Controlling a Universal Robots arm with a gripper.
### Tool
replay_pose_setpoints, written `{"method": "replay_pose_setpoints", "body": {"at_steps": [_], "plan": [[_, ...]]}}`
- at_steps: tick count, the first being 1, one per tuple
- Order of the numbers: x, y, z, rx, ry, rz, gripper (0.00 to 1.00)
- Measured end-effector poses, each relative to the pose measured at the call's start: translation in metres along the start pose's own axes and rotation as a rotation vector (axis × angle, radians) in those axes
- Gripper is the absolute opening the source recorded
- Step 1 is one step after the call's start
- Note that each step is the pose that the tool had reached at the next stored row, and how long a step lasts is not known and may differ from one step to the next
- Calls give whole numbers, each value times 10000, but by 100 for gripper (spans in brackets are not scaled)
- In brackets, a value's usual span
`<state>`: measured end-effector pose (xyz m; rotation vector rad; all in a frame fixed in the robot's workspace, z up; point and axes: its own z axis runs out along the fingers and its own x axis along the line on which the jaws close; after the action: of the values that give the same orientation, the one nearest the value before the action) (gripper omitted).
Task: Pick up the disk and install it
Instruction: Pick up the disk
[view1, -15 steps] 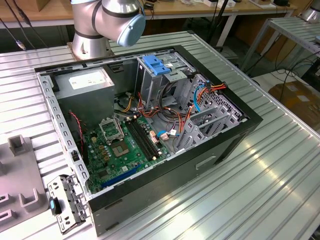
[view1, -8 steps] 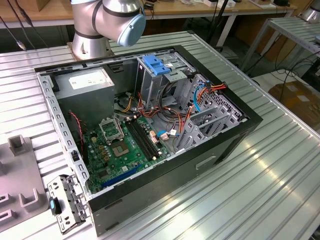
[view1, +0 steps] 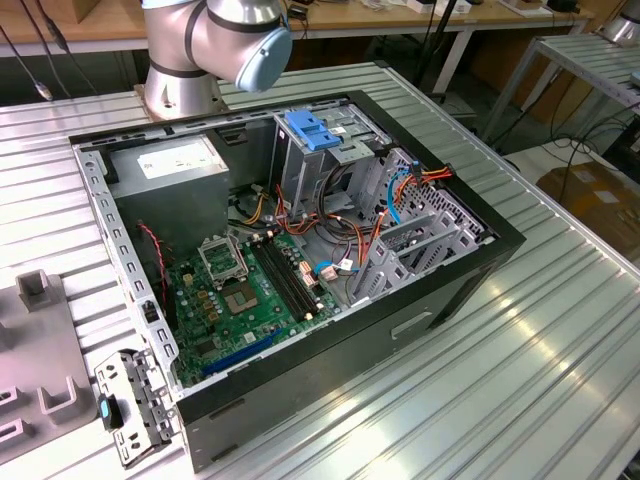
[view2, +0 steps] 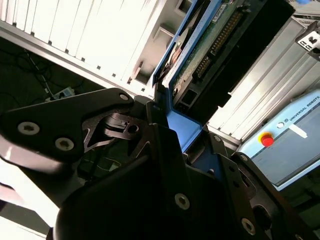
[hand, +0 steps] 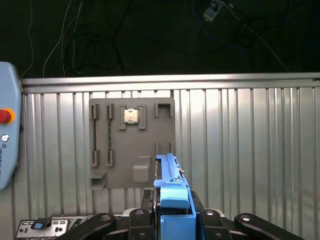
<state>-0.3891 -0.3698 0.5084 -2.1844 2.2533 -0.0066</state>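
Note:
The disk (hand: 170, 187) stands edge-on in the first wrist view, its blue plastic frame rising from between the black fingers (hand: 136, 218). My gripper (hand: 172, 212) is shut on it. In the second wrist view the disk (view2: 207, 47) shows its green circuit-board underside with the blue frame around it, clamped in my gripper (view2: 167, 125). It hangs in the air above the ribbed metal table (hand: 240, 140), apart from the open computer case (view1: 300, 250) in the exterior view.
Inside the case are a green motherboard (view1: 240, 290), a grey power-supply box (view1: 175, 160) and a drive cage with a blue bracket (view1: 315, 130). A grey fixture plate (hand: 132, 145) holds a chip. A teach pendant (view2: 285, 140) lies on the table. The arm's base (view1: 215, 40) stands behind the case.

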Motion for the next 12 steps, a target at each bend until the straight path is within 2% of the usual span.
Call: {"method": "replay_pose_setpoints", "body": {"at_steps": [5,12], "plan": [[10,-61,27,-1,0,-1,37],[10,-169,34,-1,1,0,37]]}}
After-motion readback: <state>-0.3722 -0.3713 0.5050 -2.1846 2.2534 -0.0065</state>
